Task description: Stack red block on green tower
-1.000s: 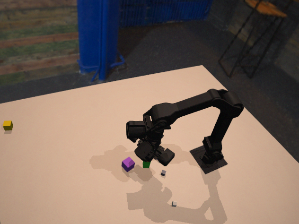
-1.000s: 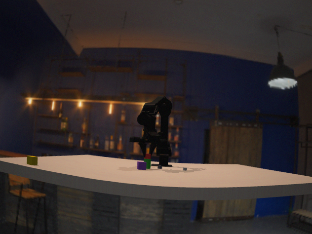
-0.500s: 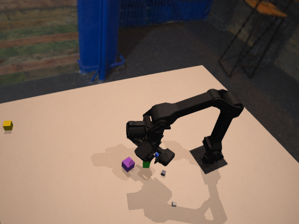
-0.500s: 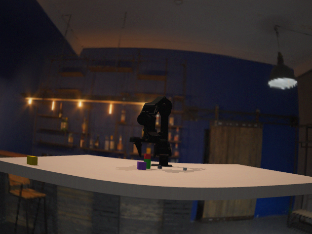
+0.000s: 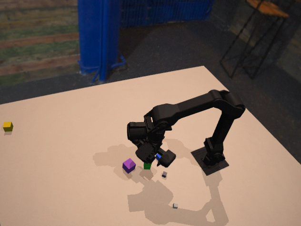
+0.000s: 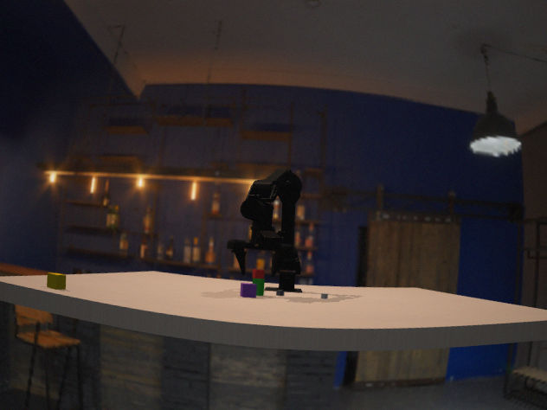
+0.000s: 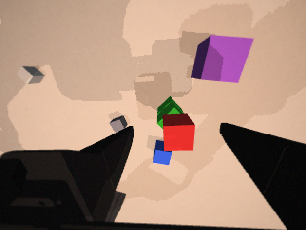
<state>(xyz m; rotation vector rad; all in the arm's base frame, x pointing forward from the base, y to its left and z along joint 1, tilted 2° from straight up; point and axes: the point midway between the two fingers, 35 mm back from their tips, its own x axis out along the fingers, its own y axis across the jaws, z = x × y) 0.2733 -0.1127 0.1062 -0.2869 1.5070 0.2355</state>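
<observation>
Now, red block: you have it (image 6: pixel 258 273) (image 7: pixel 178 137) sitting on top of the green tower, on its own; top view hides it from you.
Green tower: upright (image 6: pixel 259 286) (image 7: pixel 169 111) (image 5: pixel 147 166), directly under the red block.
Gripper: yours (image 5: pixel 156 162) (image 6: pixel 256 271) (image 7: pixel 176 128) is released, fingers spread wide, one each side of the red block in wrist view, touching neither side there.
Purple block: on the table (image 5: pixel 129 165) (image 6: pixel 247 290) (image 7: pixel 224 58), just beside the tower.
Blue block: near the tower (image 5: pixel 158 157) (image 7: pixel 162 153), partly covered by the arm in your top view.
Small gray block: near the tower (image 5: pixel 164 174) (image 6: pixel 279 292) (image 7: pixel 118 123), apart from it.
Other small block: pale-topped (image 5: pixel 175 205) (image 6: pixel 324 296) (image 7: pixel 31 74), farther out, well apart from the tower.
Yellow block: well apart from everything (image 5: pixel 7 126) (image 6: pixel 56 280), far side of the table from your arm's base (image 5: pixel 206 171).
Arm: yours (image 5: pixel 194 103) (image 6: pixel 287 207) reaches over the tower.
</observation>
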